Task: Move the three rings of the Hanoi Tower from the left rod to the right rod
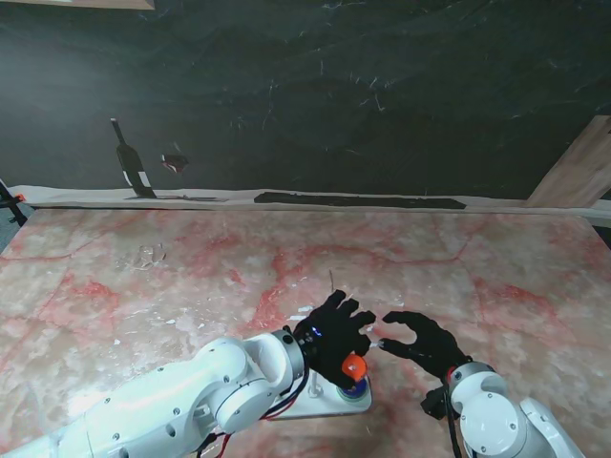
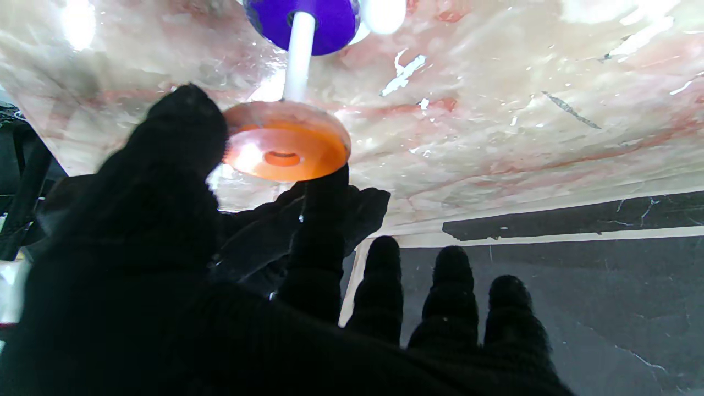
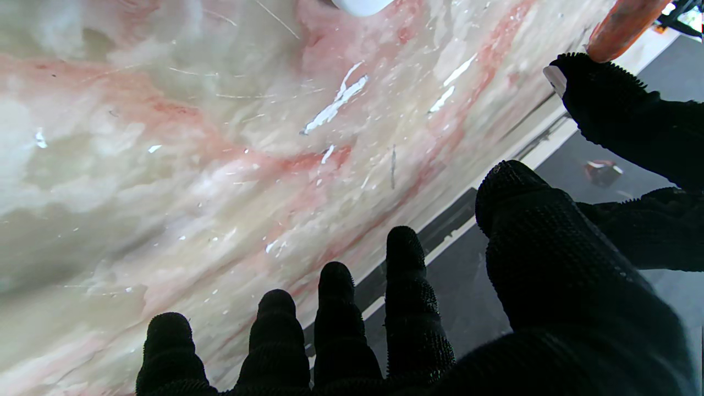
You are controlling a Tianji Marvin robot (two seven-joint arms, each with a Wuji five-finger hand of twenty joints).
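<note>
— Stand view: where's the small orange plastic ring (image 1: 354, 366)?
— Pinched by the black-gloved left hand (image 1: 331, 334), at the white rod's (image 2: 298, 55) tip, over the purple ring (image 2: 324, 22).
— The black-gloved right hand (image 1: 420, 342)?
— Fingers spread, holding nothing, just beside.

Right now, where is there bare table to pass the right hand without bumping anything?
Bare marble table lies right of and beyond the right hand. It is crowded on its left, where the left hand holds the orange ring over the white base.
</note>
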